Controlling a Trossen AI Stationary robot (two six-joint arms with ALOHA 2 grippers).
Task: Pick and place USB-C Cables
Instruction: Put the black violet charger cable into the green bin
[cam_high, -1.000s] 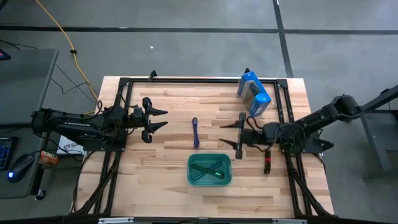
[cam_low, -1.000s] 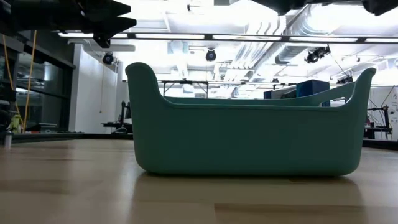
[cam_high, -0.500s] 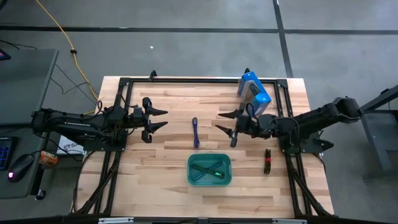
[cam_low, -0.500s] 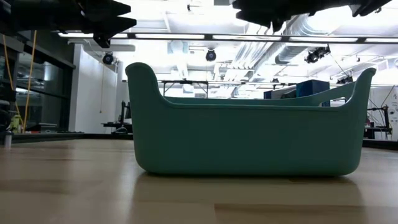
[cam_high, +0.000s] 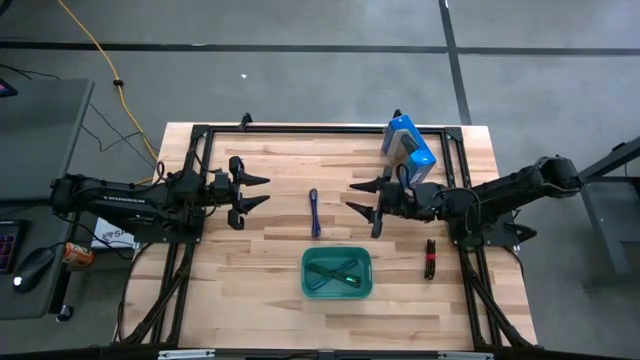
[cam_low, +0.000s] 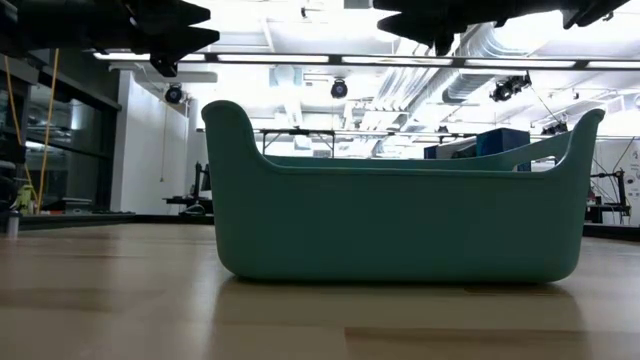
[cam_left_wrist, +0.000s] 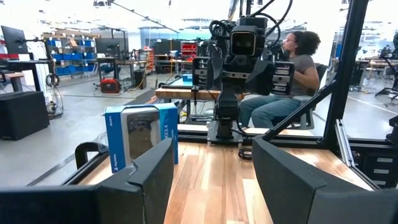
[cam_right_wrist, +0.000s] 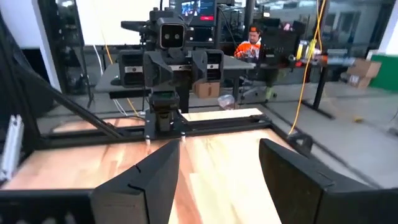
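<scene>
In the high view a purple-blue cable (cam_high: 314, 212) lies on the bare wood at the table's middle. A red-and-black cable (cam_high: 430, 257) lies on the wood right of the teal tub (cam_high: 337, 273); green and teal cables (cam_high: 336, 272) lie inside the tub. My left gripper (cam_high: 262, 190) hovers open over the table's left part, left of the purple-blue cable. My right gripper (cam_high: 356, 196) hovers open right of that cable, fingers pointing left. Both wrist views show open fingers with nothing between them.
A blue box (cam_high: 408, 149) lies near the far right corner, seen also in the left wrist view (cam_left_wrist: 140, 134). A black frame (cam_high: 200, 135) rims the table. The tub (cam_low: 395, 225) fills the low view. People sit beyond the table (cam_left_wrist: 277, 78).
My right gripper has stayed high above the table near the red-and-black cable and moved toward the far edge and left, leaving that cable lying on the wood. It has stayed open. My left arm has kept still.
</scene>
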